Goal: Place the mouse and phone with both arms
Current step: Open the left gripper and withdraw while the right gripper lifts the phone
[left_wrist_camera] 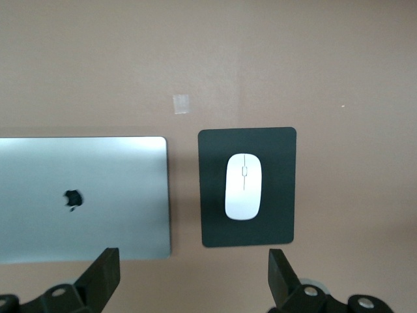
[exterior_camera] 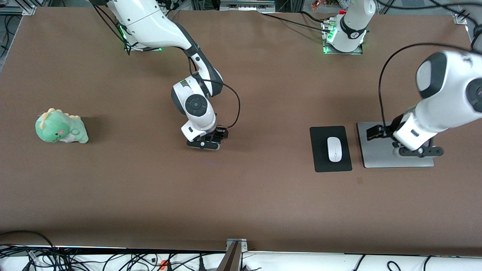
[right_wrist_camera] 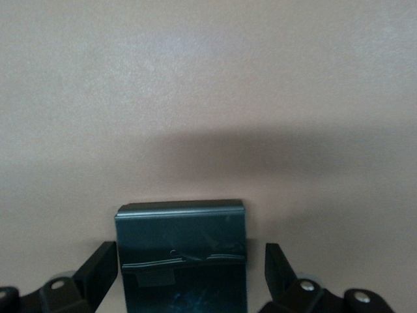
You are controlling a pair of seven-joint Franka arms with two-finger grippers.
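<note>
Black phone (right_wrist_camera: 182,254) between wide-open right gripper (right_wrist_camera: 189,274) fingers.

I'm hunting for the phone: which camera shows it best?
The right wrist view: the phone fills the gap between the right tool's open fingers. In the front view that tool hides it; the left wrist view doesn't show it.

White arms (exterior_camera: 150,22), black cables

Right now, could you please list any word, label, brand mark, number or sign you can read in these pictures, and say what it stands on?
No words or numbers can be read.
Dark apple-shaped logo, no lettering: on the lid of the flat silver closed laptop.
Small pale tape patch on the brown table: blank.
</note>
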